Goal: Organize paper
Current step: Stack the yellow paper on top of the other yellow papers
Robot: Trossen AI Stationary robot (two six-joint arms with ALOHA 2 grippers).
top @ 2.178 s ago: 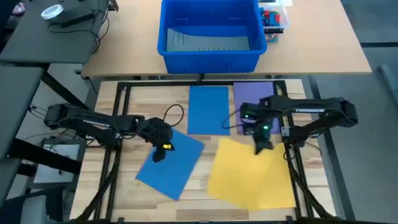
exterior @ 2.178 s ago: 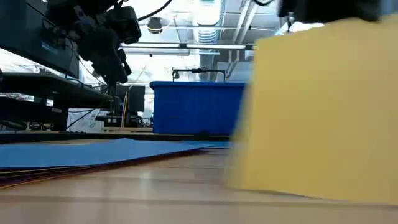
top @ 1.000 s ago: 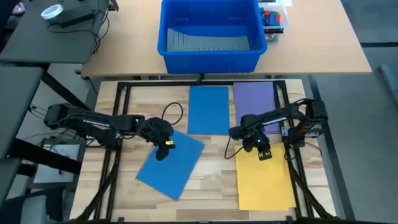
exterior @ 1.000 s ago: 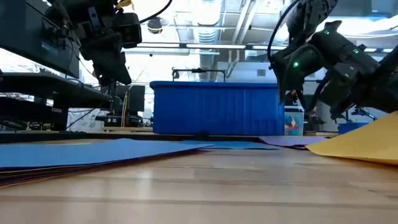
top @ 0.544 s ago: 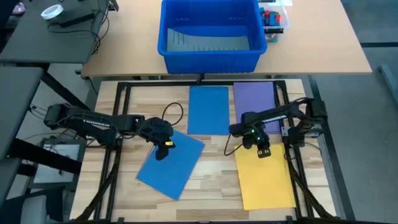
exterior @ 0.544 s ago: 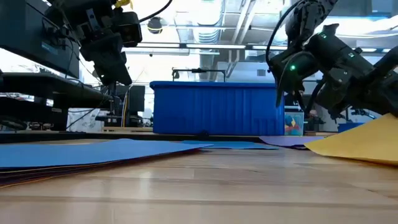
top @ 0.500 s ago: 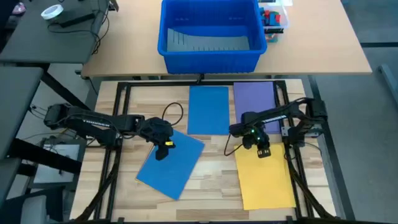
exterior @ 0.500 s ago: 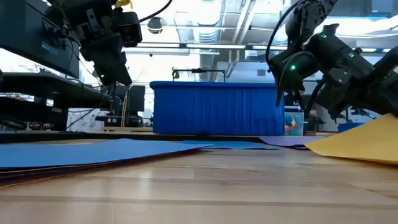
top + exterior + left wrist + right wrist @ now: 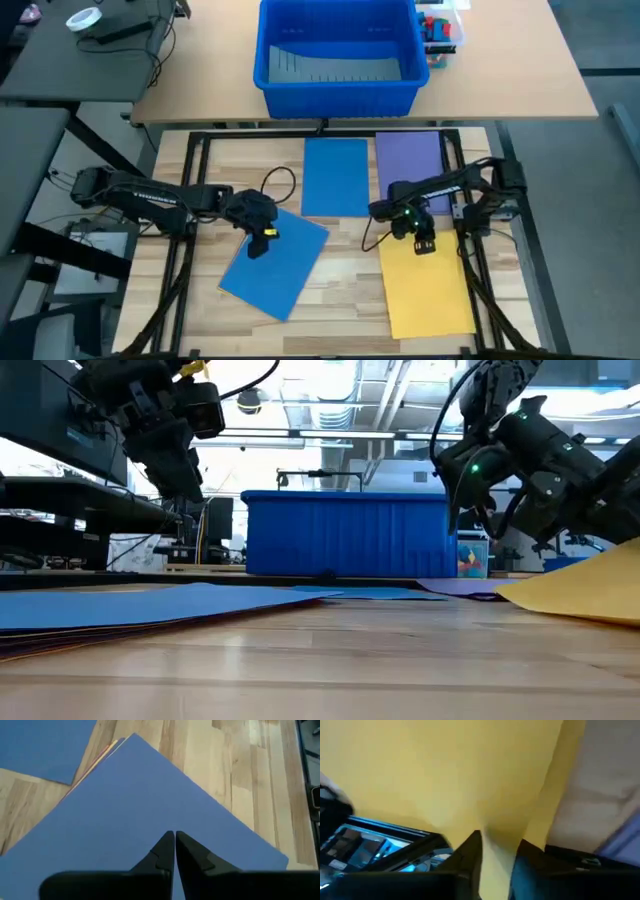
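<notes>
Laying the yellow sheet (image 9: 428,290) flat below the purple sheet (image 9: 410,160), the right gripper (image 9: 421,243) has released its edge; left gripper (image 9: 256,243) waits closed, empty.

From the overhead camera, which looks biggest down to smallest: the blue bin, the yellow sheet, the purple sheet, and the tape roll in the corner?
1. Blue bin, clearly largest.
2. Yellow sheet.
3. Purple sheet; the right arm hides part of it, so it may match the yellow one.
4. Tape roll, by far the smallest.
</notes>
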